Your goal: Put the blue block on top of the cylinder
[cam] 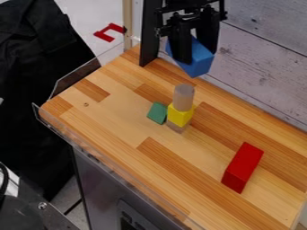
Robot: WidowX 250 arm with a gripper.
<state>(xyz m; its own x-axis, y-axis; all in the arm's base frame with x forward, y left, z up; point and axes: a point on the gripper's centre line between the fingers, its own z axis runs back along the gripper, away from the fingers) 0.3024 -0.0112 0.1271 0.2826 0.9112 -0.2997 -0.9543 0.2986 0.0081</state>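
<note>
The hand (pixel 196 55) hangs at the far side of the table (pixel 114 108), pointing down. It is closed on the blue block (pixel 201 64), one finger to the left of it and one to the right. The block is held at a tilt, with a corner lowermost, and is raised clear of the stack. It appears above and slightly to the right of the cylinder (pixel 183 99); no contact between the two.

The cylinder, greyish brown, stands upright on a yellow block (pixel 180 116). The yellow block in turn rests on a dull brownish piece (pixel 178 127), of which only the lower part is exposed. Nothing in this stack is seen to lean. Immediately left of the yellow block lies a green block (pixel 158 112); whether they touch cannot be determined.

Toward the near right, a long red block (pixel 242 168) lies on its side at a slant, well apart from the stack. A black upright panel (pixel 150 36) stands at the table's far edge, left of the hand. A grey plank wall (pixel 264 58) runs behind the table at the far right.
</note>
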